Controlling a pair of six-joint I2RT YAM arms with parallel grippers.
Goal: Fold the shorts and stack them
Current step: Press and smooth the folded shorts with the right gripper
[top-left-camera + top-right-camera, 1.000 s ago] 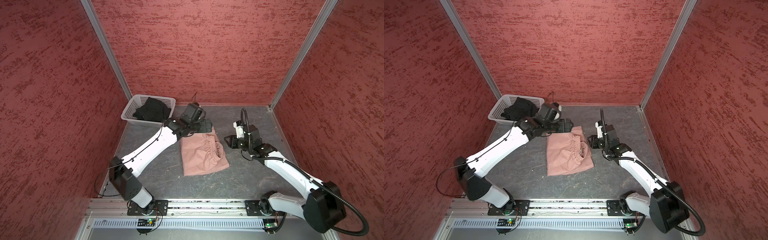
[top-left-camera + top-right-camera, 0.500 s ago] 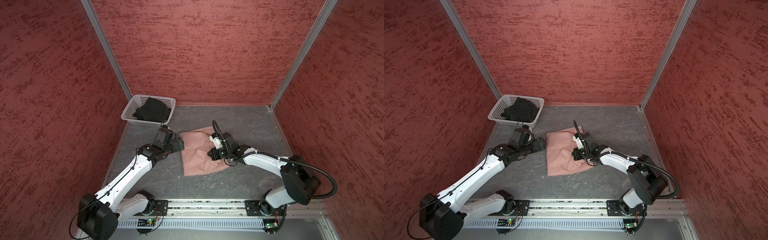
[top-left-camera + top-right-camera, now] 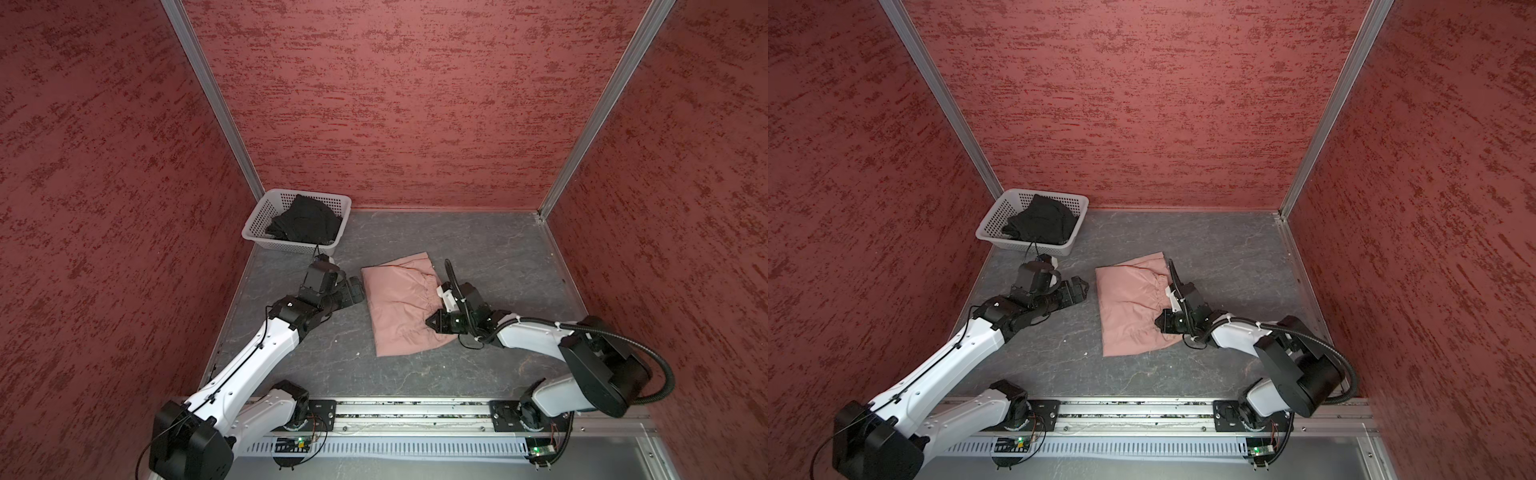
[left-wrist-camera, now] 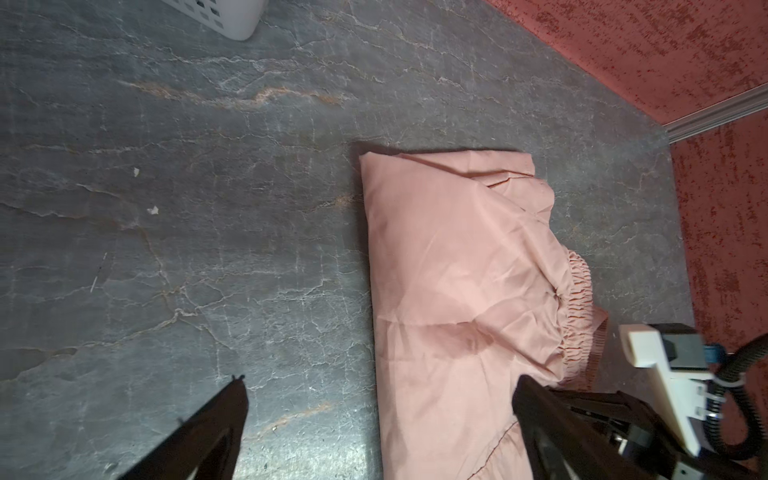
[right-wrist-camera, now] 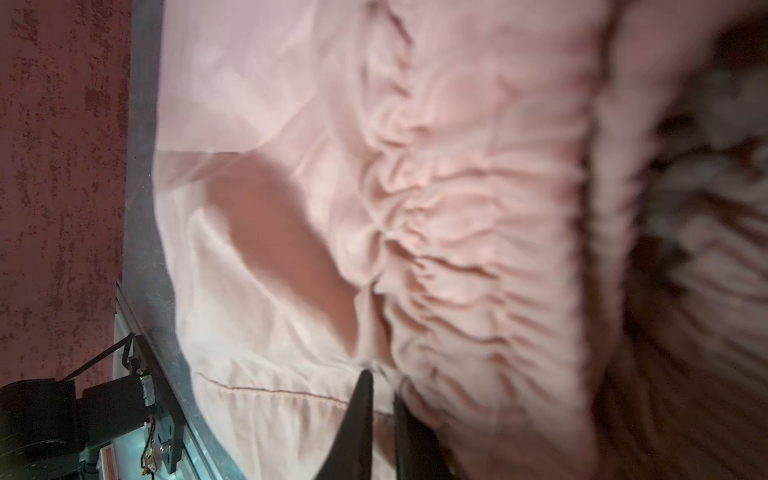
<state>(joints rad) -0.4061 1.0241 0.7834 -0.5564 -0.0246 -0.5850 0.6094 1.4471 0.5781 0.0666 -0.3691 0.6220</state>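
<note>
Right wrist view: pink shorts (image 5: 270, 104), seemingly light and limp.
Right tool (image 5: 381, 386) nearly closed at waistband (image 5: 478, 249), hold unclear; left tool (image 4: 380, 379) wide, empty; pinch corners.

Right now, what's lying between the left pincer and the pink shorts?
Nothing: only a narrow strip of bare grey table separates the open left pincer from the near edge of the pink shorts, as a top view shows.

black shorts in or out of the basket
In. The black shorts lie bunched inside the white basket at the back left of the table, not folded.
</note>
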